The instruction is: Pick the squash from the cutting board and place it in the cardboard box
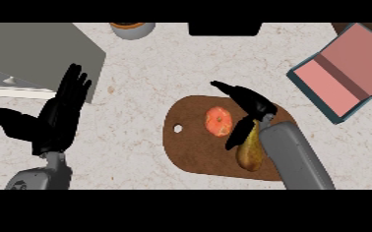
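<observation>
From the head view, the yellow-brown pear-shaped squash [249, 153] lay on the brown oval wooden cutting board [196, 150], at its right side, beside a round orange fruit [219, 121]. The right hand [249, 109] hovered over the squash's upper end, fingers spread — nothing pinched. Left of the board, the left hand [61, 112] rested open. Best to close around the squash's narrow neck — clear of the orange fruit — before lifting toward the pink-lined, teal-edged cardboard box [341, 73], up and right of the board.

- A round orange fruit [219, 121] lies on the wooden board.
- A grey bowl [133, 29] sits at the counter's far edge.
- A grey slab [44, 54] covers the far left corner.
</observation>
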